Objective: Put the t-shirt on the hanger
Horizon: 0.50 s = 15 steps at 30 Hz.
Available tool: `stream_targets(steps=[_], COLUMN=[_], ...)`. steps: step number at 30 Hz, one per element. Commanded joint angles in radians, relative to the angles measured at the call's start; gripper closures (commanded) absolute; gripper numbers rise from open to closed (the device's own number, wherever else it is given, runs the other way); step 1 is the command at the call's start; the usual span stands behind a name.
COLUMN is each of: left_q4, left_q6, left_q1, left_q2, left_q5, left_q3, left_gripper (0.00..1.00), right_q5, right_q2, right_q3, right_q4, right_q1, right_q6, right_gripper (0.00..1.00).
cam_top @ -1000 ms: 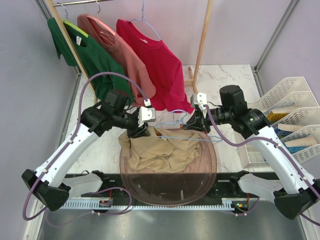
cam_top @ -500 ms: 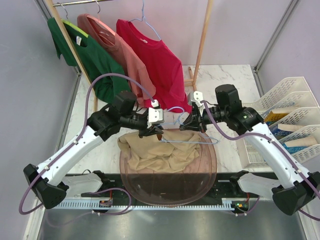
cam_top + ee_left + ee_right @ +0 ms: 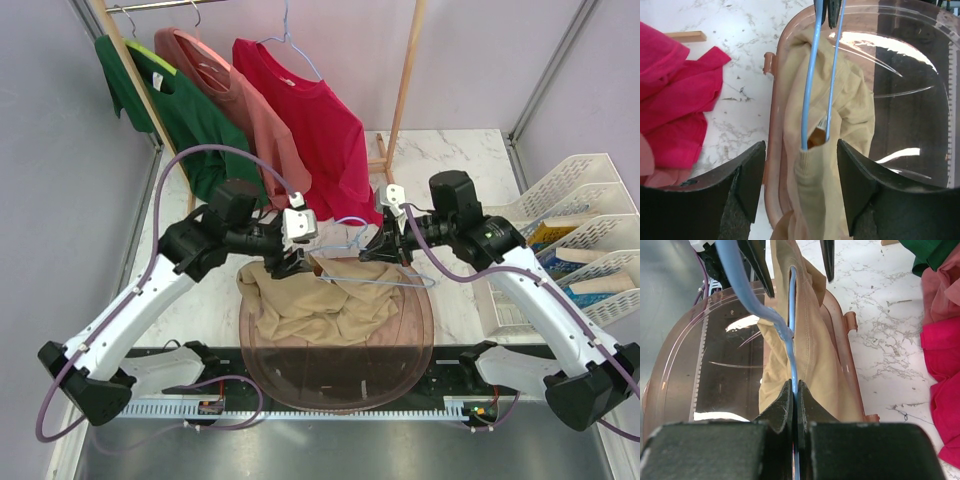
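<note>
Right pincer [image 3: 794,396] pinched the blue hanger [image 3: 810,85], its end tucked inside the tan t-shirt [image 3: 310,315], while the left pincer [image 3: 801,172] stood spread astride that fabric.

Left arm [image 3: 150,300]: base at near-left table edge, reaches up and inward, elbow raised, wrist pointing toward centre. Left gripper [image 3: 801,170]: jaws spread wide, dark fingers [image 3: 747,185] apart on either side, nothing clamped between them.

Right arm [image 3: 540,290]: base at near-right edge, elbow high, forearm angled inward and down toward left gripper. Right gripper [image 3: 794,390]: jaws pressed together, pinching thin blue hanger wire [image 3: 811,75].

Grippers face each other near centre, apart.
</note>
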Motion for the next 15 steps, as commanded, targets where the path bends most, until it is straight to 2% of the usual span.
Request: stream_targets(steps=[1,4,8,13,15], left_q4=[-0.148,-0.208,-0.221,-0.141,-0.057], left_q6=[0.1,0.162,0.18,0.093,0.033], left_q1=[0.015,0.022,0.022,0.018,0.012], left_q2=[-0.052,-0.038,0.003,0.054,0.052], left_q5=[-0.047,-0.079,-0.061,0.009,0.032], left_q3=[0.058,0.047,0.039,0.076,0.081], left_gripper=[0.35,0.43,0.6,0.72,0.76], right_q5=[-0.015,-0.013,-0.015,-0.035,-0.036], right_q2=[-0.025,-0.026,-0.028,-0.018,-0.014], right_q3=[0.006,0.022,0.025,0.019,0.018], right_q4=[0.011,-0.003,-0.011,0.0,0.006], right_q1=[-0.005,-0.005,-0.005,-0.005,-0.005], right_q6=[-0.031,-0.037,-0.039,-0.021,-0.017], right_gripper=[1.0,1.0,1.0,1.0,1.0])
